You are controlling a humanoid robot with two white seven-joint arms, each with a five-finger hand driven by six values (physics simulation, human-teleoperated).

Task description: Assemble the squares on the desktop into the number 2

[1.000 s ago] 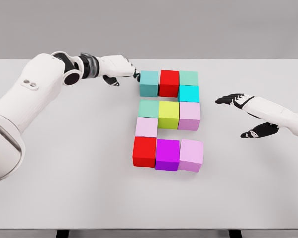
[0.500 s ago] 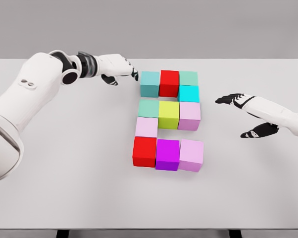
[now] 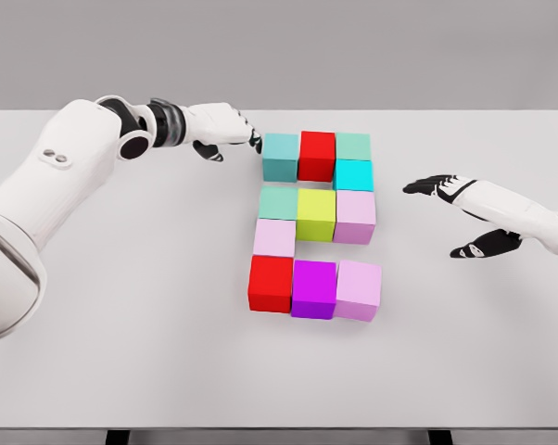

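Where the white table (image 3: 121, 352) carries anything at all, only cubes, eleven of them, packed edge to edge near the middle into a blocky figure 2. Top row: teal cube (image 3: 280, 156), red cube (image 3: 317, 154), pale green cube (image 3: 353, 146). Just below the pale green one, a cyan cube (image 3: 353, 174). Middle row: mint cube (image 3: 278, 203), yellow-green cube (image 3: 316, 214), pink cube (image 3: 355, 216). Under the mint one, a pale pink cube (image 3: 274, 237). Bottom row: second red cube (image 3: 271, 283), purple cube (image 3: 314, 288), light pink cube (image 3: 359, 290), the last sitting a touch askew and slightly lower than its neighbours. Nothing lying between either hand and the figure. Wide bare surface to the left, to the right and toward the near edge; less room behind the top row, though still short of the far edge. Left hand (image 3: 221, 128) reaching in from the upper left, fingers loosely extended and holding nothing, dark fingertips (image 3: 255, 141) just beside the teal cube's upper left corner; whether touching, cannot tell. Right hand (image 3: 446, 190) raised above the table on the right, fingers spread, empty, well apart from the cyan and pink cubes on the figure's right flank.
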